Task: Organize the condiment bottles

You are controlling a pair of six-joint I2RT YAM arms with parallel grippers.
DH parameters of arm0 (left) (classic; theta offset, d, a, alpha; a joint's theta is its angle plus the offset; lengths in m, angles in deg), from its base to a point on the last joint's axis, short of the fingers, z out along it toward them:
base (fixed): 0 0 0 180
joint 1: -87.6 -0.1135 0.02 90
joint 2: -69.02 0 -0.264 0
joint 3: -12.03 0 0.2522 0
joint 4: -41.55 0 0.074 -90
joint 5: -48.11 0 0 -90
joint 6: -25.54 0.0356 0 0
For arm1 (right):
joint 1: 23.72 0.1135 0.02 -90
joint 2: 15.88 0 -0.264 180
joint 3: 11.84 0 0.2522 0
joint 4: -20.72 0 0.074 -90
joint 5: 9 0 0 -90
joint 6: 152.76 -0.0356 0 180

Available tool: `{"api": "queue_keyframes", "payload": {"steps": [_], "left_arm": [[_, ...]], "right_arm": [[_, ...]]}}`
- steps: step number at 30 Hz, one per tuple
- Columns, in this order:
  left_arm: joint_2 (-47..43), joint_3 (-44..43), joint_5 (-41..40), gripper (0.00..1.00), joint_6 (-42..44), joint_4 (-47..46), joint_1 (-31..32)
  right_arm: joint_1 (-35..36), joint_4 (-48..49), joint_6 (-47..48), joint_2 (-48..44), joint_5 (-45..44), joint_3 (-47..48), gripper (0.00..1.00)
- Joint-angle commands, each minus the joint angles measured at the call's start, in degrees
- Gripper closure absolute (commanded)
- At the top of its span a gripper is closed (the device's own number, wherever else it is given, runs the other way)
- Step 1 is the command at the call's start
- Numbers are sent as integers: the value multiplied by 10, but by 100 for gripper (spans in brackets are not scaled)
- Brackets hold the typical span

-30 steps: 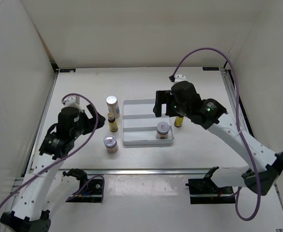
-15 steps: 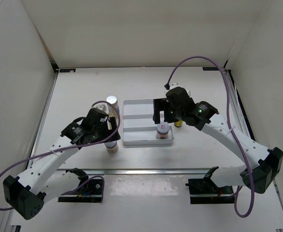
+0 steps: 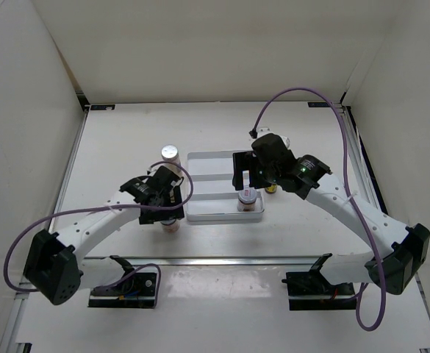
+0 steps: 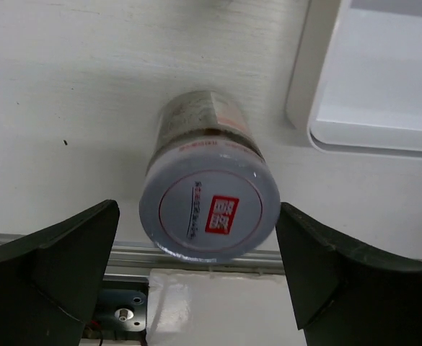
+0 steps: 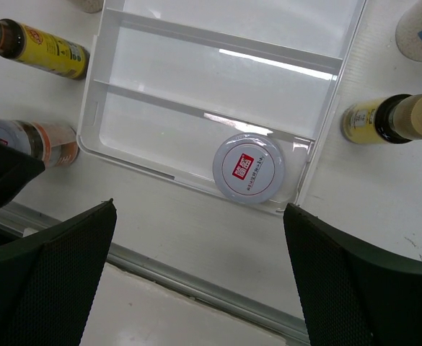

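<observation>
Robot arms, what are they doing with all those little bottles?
It's tidy-up time: everything goes into the white tray. One short jar already sits in the tray's nearest section, and the right claw hangs open above it, holding nothing. The left claw is open over a second short jar standing on the table beside the tray, not gripping it. Two yellow bottles stand outside the tray, one on each side.

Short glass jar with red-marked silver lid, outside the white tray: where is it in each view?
Top external: short silver-lidded jar left of white three-section tray, partly hidden.
Left wrist: jar centred inside open left claw.
Right wrist: jar at left edge.
Shared landmark: tray's near-left corner.
</observation>
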Motion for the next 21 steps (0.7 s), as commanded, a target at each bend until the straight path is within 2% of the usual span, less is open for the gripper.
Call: {"api": "queue_keyframes", "payload": {"steps": [1, 5, 8, 9, 12, 13, 18, 21], "left_arm": [[38, -12, -24, 0, -4, -7, 2], [62, 0, -24, 5, 1, -33, 2], [67, 6, -19, 14, 8, -47, 2], [67, 6, -19, 26, 13, -52, 2], [67, -10, -19, 46, 24, -52, 2], [67, -15, -19, 57, 24, -52, 2], [60, -95, -52, 71, 53, 0, 23], [83, -163, -52, 73, 68, 7, 51]], "right_arm": [[1, 9, 0, -16, 3, -4, 0], [1, 4, 0, -16, -3, -4, 0], [1, -1, 0, -16, -3, -4, 0], [1, -1, 0, -16, -3, -4, 0], [1, -7, 0, -16, -8, -4, 0], [1, -7, 0, -16, -8, -4, 0], [1, -12, 0, -16, -14, -9, 0], [1, -12, 0, -21, -19, -9, 0]]}}
